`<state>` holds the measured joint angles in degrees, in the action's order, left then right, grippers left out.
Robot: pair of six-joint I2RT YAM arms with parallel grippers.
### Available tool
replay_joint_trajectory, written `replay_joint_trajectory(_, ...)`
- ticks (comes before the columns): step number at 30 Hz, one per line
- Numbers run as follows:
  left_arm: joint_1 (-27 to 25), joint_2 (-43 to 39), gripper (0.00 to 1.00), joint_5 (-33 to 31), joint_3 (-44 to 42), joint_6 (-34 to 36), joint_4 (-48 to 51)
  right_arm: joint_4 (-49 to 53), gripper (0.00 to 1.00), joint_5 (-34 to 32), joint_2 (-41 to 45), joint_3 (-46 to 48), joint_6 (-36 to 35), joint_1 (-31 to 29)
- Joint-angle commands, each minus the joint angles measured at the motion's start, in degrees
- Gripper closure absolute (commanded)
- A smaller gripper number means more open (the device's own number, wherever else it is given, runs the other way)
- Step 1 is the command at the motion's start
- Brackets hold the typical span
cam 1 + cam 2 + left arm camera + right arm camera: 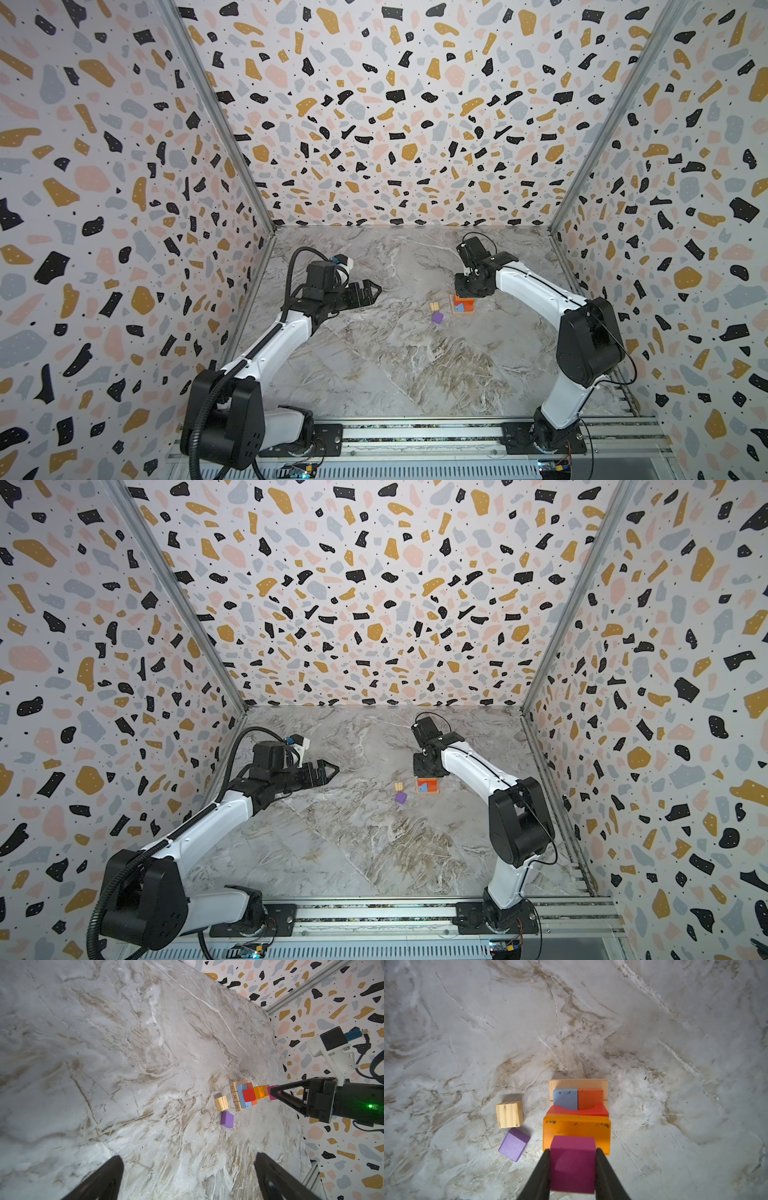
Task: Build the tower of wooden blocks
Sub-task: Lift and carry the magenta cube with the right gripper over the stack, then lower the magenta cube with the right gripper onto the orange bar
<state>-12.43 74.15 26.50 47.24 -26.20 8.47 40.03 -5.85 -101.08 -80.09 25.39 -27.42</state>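
Observation:
The tower [462, 306] [428, 786] stands right of the table's middle. It has tan bars [579, 1083] at its base, then a light blue block [565, 1098] beside an orange-red one [590, 1098]. A red arch [577, 1112] and an orange block [577, 1130] lie above them. My right gripper [573, 1152] [273, 1089] is shut on a magenta cube [573, 1163] [271, 1096], held directly over the orange block; whether they touch is unclear. A tan cube [509, 1114] [434, 307] and a purple cube [514, 1144] [437, 318] lie loose on the table left of the tower. My left gripper [188, 1157] [376, 289] hangs open and empty, well to the left.
The marble tabletop [395, 365] is walled by patterned panels on three sides. The arm rail [415, 436] runs along the front edge. The right arm reaches in over the tower from the right and hides its top in both top views.

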Motion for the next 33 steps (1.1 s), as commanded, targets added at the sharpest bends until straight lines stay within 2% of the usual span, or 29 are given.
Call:
replay_joint_trajectory(1, 0.21, 0.03, 0.00, 0.59, -0.67, -0.08, -1.97, 0.05, 0.70, 0.08, 2.63, 0.33, -0.47, 0.26)
replay_joint_trajectory(33, 0.21, 0.29, 0.00, 0.58, -0.57, -0.09, -1.97, -1.84, 0.71, 1.00, 1.03, 0.99, -0.59, 0.90)
